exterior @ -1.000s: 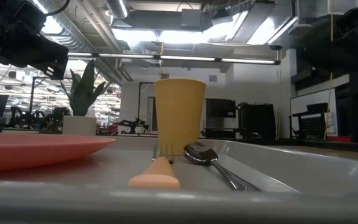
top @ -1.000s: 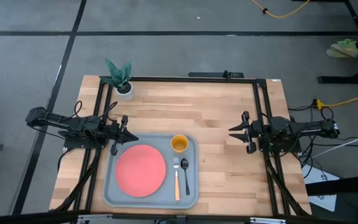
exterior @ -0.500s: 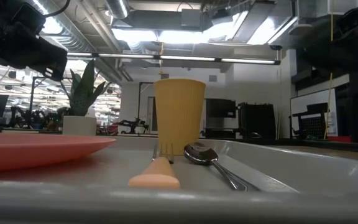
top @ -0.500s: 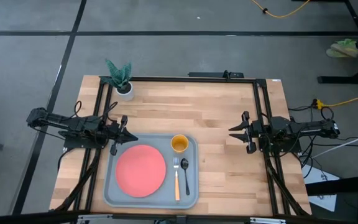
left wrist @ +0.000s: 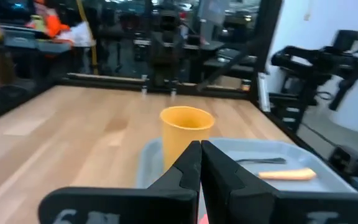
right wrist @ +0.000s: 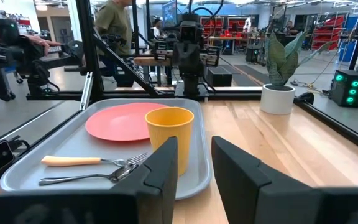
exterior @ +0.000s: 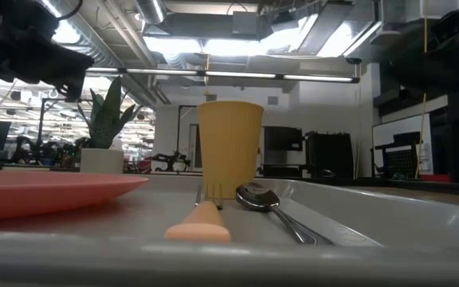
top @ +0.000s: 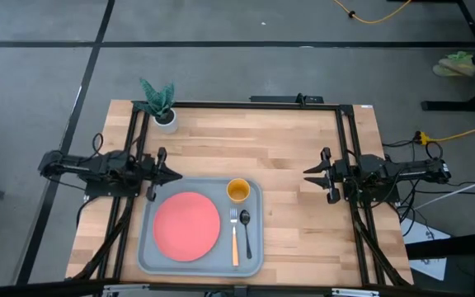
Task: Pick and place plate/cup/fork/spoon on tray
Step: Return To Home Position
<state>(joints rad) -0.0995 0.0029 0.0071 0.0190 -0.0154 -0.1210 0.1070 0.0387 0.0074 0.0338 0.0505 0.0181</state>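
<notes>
The grey tray (top: 256,247) lies on the near half of the wooden bench (top: 262,148), between the two arms, and holds all four pieces of tableware. The pink-red plate (top: 186,226) lies flat in the tray's left part and fills most of that side. The yellow-orange cup (top: 237,190) stands upright in the tray's far right corner, just beside the plate's rim. In front of the cup, the fork (top: 234,235) and the dark spoon (top: 246,227) lie side by side along the tray's right side. The fork's tines and the spoon's bowl point toward the cup, and the orange handle points toward the bench's near edge. Nothing can be seen inside the cup.

The left claw (top: 171,175) hangs off the tray's far left corner, above the bench, with its fingers pressed together and nothing between them. The right claw (top: 308,173) waits to the right of the tray, well apart from it. Its fingers are narrowly parted and hold nothing.

A white pot with a green plant (top: 165,118) stands at the far left corner of the bench.
</notes>
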